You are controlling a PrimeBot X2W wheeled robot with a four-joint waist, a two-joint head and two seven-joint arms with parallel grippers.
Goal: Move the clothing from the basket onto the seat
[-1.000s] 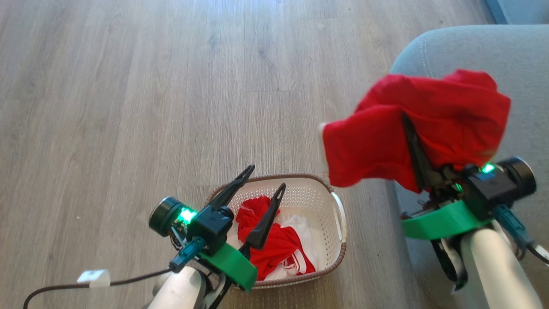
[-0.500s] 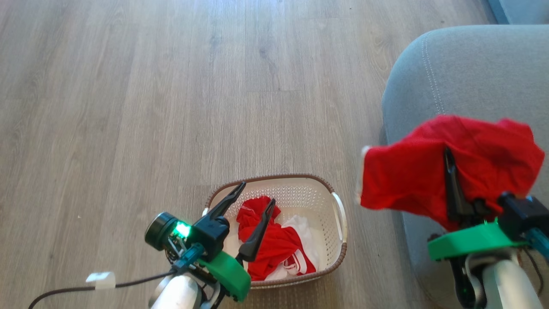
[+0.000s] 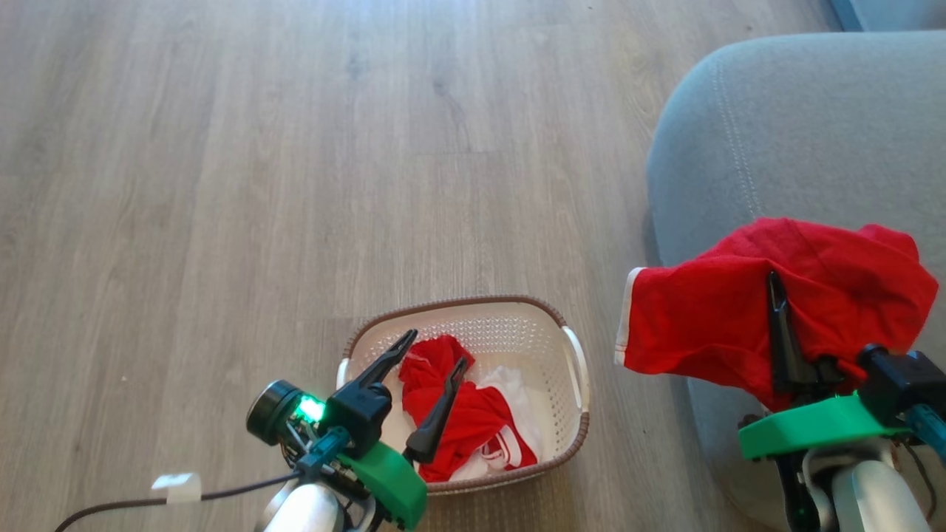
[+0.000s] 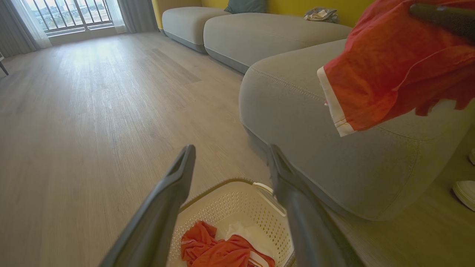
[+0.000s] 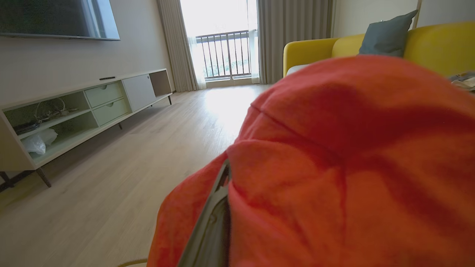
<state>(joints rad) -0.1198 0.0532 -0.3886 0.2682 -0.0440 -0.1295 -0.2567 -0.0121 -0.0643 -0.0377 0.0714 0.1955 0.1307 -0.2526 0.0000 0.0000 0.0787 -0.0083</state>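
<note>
The cream basket (image 3: 458, 301) stands on the wood floor, with red clothing (image 3: 473, 425) and a white piece (image 3: 514, 384) inside. My left gripper (image 3: 436, 350) hangs open just above the basket's near left part, holding nothing; the left wrist view shows its fingers (image 4: 174, 185) spread over the basket (image 4: 237, 207). My right gripper (image 3: 776, 295) is shut on a red garment (image 3: 709, 318) with white cuff trim. That garment drapes over the fingers above the near edge of the grey seat (image 3: 798, 125). In the right wrist view the red garment (image 5: 334, 167) hides most of the scene.
Wood floor (image 3: 295, 148) stretches left of and beyond the basket. More grey cushions (image 4: 259, 33) and a yellow sofa back (image 5: 438, 44) lie further off. A low TV cabinet (image 5: 74, 107) lines the left wall. A white shoe (image 4: 464, 193) sits on the floor by the seat.
My right gripper has carried the red garment rightward and lower in the head view, over the seat's near edge. The left gripper has drawn back slightly, still open.
</note>
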